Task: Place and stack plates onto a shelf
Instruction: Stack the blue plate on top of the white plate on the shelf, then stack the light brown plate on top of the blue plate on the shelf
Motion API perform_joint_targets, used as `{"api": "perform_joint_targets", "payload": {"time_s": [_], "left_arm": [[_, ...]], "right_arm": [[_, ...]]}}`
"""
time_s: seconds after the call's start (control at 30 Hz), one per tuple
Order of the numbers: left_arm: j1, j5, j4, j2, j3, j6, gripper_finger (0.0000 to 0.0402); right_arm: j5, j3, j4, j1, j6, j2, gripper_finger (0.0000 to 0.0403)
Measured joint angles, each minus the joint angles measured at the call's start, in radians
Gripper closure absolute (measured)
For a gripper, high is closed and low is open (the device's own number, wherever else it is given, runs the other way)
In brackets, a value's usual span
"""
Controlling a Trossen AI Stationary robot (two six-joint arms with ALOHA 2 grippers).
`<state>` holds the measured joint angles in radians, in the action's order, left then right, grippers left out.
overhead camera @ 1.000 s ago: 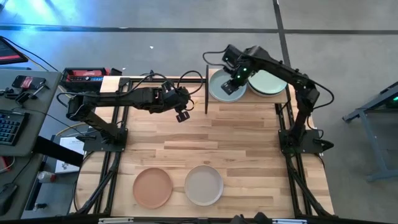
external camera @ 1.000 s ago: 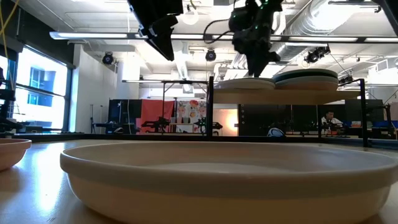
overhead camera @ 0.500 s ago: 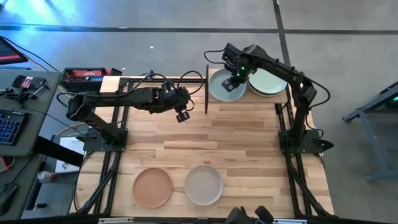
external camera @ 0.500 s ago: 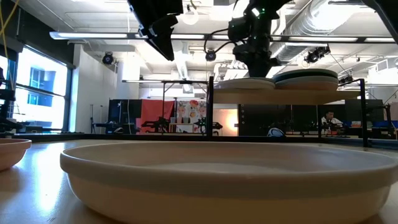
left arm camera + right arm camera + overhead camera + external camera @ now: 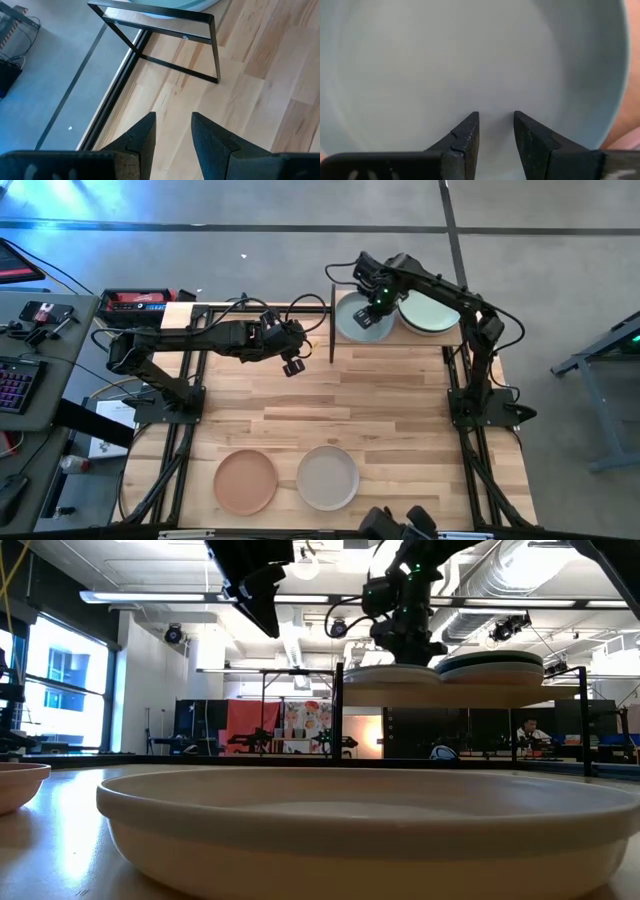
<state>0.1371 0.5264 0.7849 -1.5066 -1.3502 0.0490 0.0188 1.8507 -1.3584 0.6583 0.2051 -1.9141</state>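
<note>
I had the right gripper (image 5: 372, 307) over the pale grey plate (image 5: 352, 320) on the shelf (image 5: 392, 336), fingers narrowly apart, holding nothing. Left gripper (image 5: 294, 366) hovered mid-table, also slightly open. Peach plate (image 5: 245, 481) and beige plate (image 5: 327, 477) sat near.

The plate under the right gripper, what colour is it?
Pale grey plate, on the shelf; the right wrist view shows it best.

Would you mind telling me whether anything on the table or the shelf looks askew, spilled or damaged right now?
Nothing stands out. Two plate stacks sit level on the shelf, the pale grey plate topping the left one under the right gripper. The peach plate and beige plate lie flat on the table.
</note>
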Motion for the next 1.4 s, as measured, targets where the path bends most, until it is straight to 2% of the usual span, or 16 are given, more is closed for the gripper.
{"api": "perform_joint_targets", "payload": {"time_s": [0.3,0.57,0.73,0.87,1.1,1.23,1.4], "left_arm": [[0.0,0.0,0.0,0.0,0.0,0.0,0.0286],[0.0,0.0,0.003,0.0,0.0,0.0,0.0286],[0.0,-0.003,0.024,0.0,0.0,0.035,0.0286],[0.0,-0.097,0.144,0.0,0.0,0.128,0.0286],[-0.033,-0.261,0.359,-0.001,0.0,0.282,0.0287],[-0.08,-0.289,0.43,-0.001,0.002,0.309,0.0287],[-0.135,-0.304,0.432,-0.001,0.063,0.359,0.0287]], "right_arm": [[-0.042,0.0,0.056,0.048,0.04,-0.002,0.0298],[-0.015,0.001,0.065,0.052,0.015,0.032,0.0298],[0.042,0.037,0.053,0.03,0.022,0.069,0.0298],[0.109,0.042,0.052,-0.021,0.022,0.106,0.0298],[0.114,0.042,0.027,-0.129,0.014,0.126,0.0298],[0.113,0.042,-0.005,-0.198,0.049,0.126,0.0298],[0.113,0.042,-0.074,-0.313,0.136,0.126,0.0298]]}}
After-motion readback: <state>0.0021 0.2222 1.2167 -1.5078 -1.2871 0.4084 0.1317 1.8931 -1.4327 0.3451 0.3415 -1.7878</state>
